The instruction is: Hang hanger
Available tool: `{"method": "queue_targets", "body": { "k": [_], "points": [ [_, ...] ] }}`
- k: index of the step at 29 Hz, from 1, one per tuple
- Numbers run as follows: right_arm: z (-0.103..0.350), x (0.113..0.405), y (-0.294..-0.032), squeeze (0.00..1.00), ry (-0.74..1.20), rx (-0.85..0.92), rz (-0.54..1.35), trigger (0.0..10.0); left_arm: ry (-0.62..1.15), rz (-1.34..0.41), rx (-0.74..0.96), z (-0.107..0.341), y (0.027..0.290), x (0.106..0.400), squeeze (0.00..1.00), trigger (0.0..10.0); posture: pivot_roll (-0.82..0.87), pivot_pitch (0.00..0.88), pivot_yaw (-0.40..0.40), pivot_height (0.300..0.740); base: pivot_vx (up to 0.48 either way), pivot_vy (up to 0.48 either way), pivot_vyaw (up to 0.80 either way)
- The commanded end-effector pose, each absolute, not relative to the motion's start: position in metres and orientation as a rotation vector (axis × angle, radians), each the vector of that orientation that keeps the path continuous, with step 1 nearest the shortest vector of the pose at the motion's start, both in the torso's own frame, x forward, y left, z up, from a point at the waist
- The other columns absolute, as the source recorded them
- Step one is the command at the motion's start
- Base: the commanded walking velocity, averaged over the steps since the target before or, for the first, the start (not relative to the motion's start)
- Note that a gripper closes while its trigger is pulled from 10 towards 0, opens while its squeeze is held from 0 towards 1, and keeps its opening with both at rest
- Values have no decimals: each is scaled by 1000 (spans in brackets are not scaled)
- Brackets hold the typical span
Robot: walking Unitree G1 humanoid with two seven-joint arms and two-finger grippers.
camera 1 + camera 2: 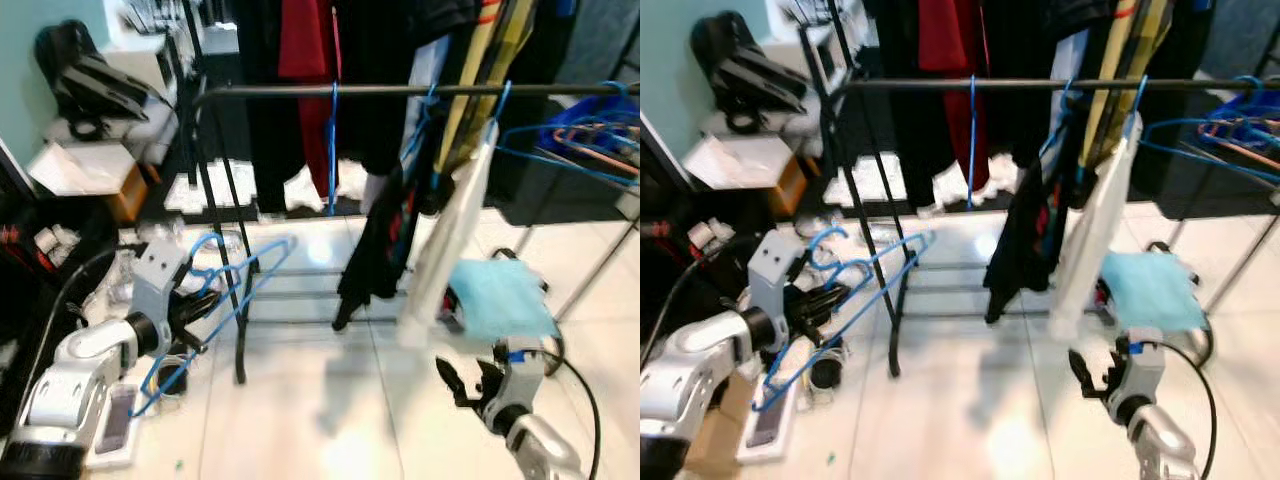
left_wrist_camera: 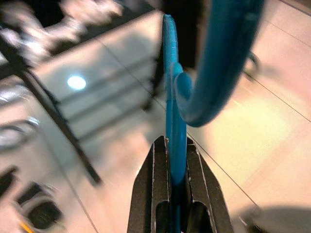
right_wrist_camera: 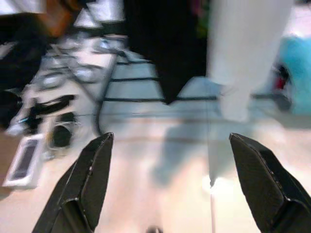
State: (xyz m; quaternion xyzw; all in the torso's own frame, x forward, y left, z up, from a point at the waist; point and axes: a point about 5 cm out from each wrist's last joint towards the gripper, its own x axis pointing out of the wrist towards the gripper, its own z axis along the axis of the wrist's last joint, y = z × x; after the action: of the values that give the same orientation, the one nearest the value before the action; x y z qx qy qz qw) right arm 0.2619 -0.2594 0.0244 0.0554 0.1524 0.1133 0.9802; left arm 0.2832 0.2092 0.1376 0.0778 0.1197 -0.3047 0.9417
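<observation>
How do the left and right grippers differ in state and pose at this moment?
The left gripper has its jaws shut on a blue hanger; the right gripper has its jaws spread wide and holds nothing. The left is raised near the black rack's leg; the right sits lower over bare floor. Both have long black fingers.

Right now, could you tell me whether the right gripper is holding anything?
No, the right gripper has its fingers spread wide apart with only bare floor between them.
</observation>
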Motion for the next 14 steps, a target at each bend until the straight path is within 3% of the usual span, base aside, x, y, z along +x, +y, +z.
{"method": "queue_targets", "body": {
  "k": [1, 4, 7, 11, 12, 13, 14],
  "points": [
    [28, 264, -255, 0, 303, 108, 285, 10000, 215, -646, 192, 146, 210, 283, 0, 10000, -70, 69, 18, 740, -480, 0, 0],
    [67, 270, -254, 0, 214, 65, 500, 10000, 194, -799, 260, 155, 196, 280, 0, 10000, -70, 67, 19, 740, -415, 0, 0],
    [119, 265, -248, 0, 129, 30, 763, 10000, 173, -962, 325, 165, 181, 277, 0, 10000, -73, 63, 20, 740, 0, 0, 0],
    [138, 260, -244, 0, 105, 14, 868, 10000, 165, -1028, 361, 170, 176, 276, 0, 10000, -76, 62, 21, 740, 0, 0, 0],
    [174, 255, -240, 0, 22, 9, 993, 10000, 162, -1138, 429, 175, 168, 274, 0, 10000, -81, 58, 22, 740, 0, 0, 0],
    [174, 255, -240, 0, 22, 9, 993, 10000, 162, -1138, 429, 175, 168, 274, 0, 10000, -81, 58, 22, 740, 0, 0, 0],
    [206, 251, -233, 0, -55, -21, 1099, 10000, 156, -1237, 489, 181, 160, 272, 0, 10000, -85, 56, 25, 740, 0, 0, 0]
  ]
}}
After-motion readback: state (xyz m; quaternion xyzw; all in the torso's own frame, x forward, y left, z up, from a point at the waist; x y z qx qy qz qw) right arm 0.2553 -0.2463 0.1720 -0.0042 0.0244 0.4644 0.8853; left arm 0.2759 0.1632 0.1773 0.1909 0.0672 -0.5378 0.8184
